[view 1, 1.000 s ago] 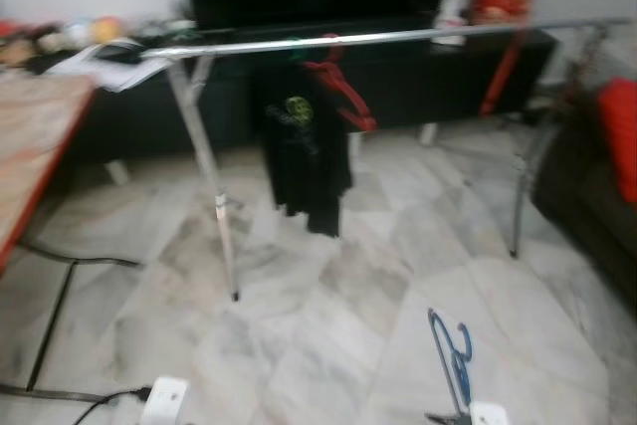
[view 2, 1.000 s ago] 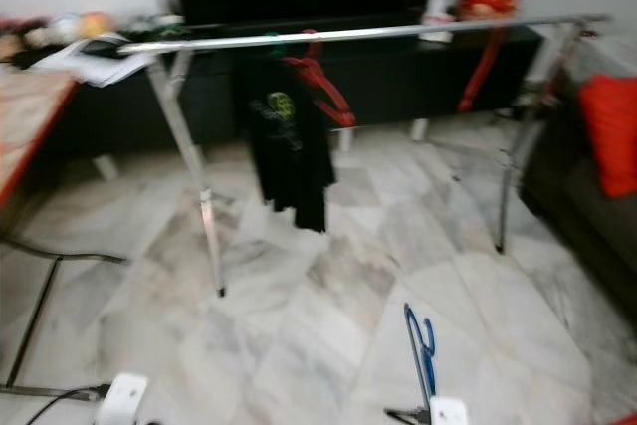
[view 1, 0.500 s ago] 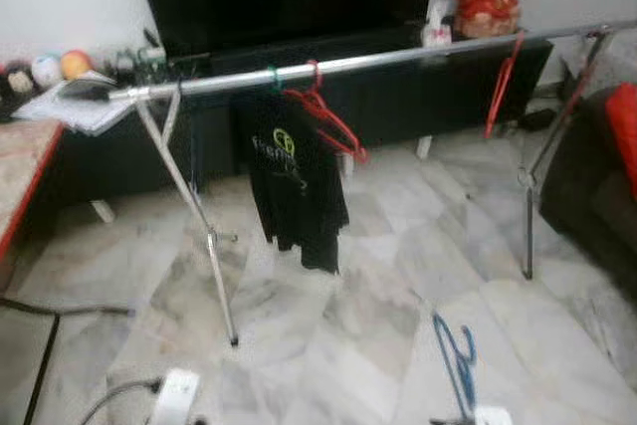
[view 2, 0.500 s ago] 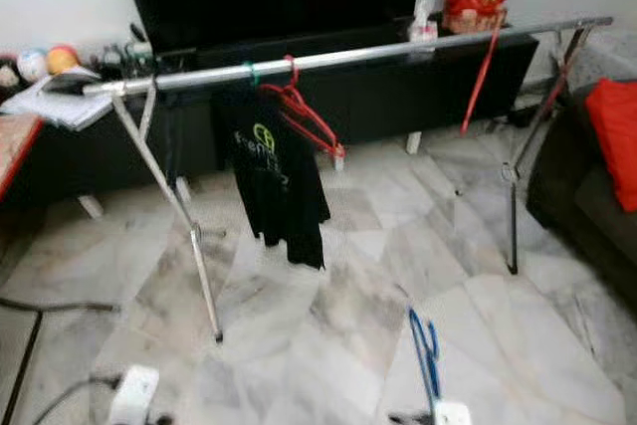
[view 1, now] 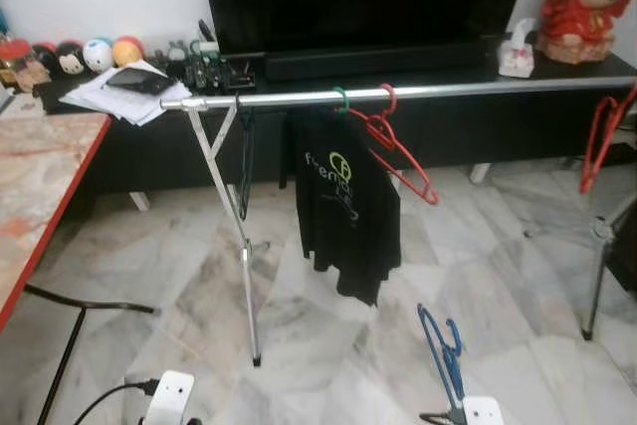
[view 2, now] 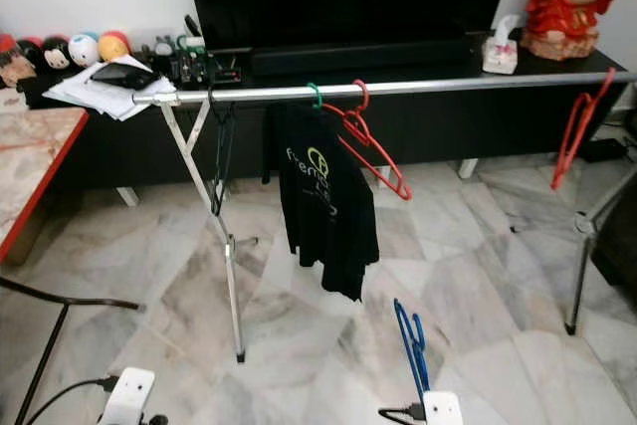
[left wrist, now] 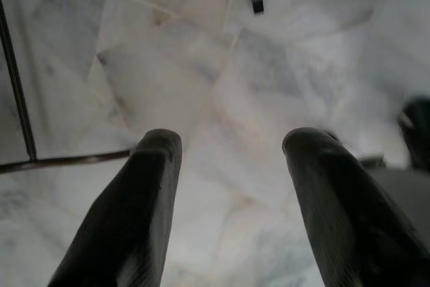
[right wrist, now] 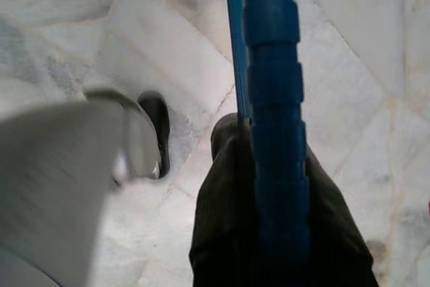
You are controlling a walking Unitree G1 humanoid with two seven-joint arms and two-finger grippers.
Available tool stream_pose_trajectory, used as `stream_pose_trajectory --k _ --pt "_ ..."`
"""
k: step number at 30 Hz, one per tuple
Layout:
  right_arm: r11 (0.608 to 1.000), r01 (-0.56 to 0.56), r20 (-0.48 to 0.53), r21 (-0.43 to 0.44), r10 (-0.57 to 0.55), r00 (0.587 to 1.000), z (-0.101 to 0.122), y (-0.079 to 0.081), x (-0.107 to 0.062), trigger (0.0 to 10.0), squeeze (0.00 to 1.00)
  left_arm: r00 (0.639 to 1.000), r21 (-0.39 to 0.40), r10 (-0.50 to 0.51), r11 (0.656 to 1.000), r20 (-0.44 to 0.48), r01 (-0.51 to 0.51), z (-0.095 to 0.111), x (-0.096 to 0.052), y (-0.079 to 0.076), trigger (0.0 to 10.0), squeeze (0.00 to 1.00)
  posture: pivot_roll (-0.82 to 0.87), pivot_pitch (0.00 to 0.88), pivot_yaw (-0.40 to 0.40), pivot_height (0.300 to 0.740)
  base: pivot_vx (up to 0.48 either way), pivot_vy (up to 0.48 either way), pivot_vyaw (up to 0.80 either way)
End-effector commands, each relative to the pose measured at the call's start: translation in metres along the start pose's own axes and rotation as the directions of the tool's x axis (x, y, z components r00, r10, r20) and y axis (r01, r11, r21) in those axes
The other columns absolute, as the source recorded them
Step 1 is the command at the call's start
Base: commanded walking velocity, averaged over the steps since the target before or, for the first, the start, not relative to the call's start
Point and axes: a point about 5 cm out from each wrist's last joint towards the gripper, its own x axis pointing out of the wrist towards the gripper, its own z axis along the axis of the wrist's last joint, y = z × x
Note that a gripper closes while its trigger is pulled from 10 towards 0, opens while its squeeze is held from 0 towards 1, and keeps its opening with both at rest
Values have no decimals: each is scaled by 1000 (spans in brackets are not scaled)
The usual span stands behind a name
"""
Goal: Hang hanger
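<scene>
R fingers grip blue hanger, rail ahead

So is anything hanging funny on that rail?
Yes. The red hanger beside the black shirt hangs tilted, one end dipping low, and it is bare. The shirt also hangs bunched and lopsided on the rail. The right end effector holds a blue hanger, not yet hung.

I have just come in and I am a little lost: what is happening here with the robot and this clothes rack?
The robot stands facing a metal clothes rail and holds a blue hanger in its right gripper, low in front of it, not yet hung. The left gripper is open over the floor. On the rail hang a black T-shirt and a red hanger.
</scene>
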Motion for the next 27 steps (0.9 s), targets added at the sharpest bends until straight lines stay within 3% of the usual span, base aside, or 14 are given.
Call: stream_pose_trajectory --k 1,4,21,27 --pt "1000 -8 29 10 7 1000 6 2 1 10000 0 1000 12 11 1000 -25 -11 -5 -1 4 10000 0 -113 0 7 740 379 0 0" --pt "1000 -9 27 18 9 1000 6 2 1 10000 0 999 19 15 1000 -28 -14 -5 -1 4 10000 0 -113 0 7 740 316 0 0" --pt "999 7 26 31 -8 1000 7 3 1 10000 0 1000 45 17 999 -26 -15 -4 -1 7 10000 0 -109 0 12 740 0 0 0" --pt "999 5 34 34 -6 999 8 2 1 10000 0 999 54 12 998 -32 -10 -6 -1 6 10000 0 -113 0 13 740 0 -302 0"
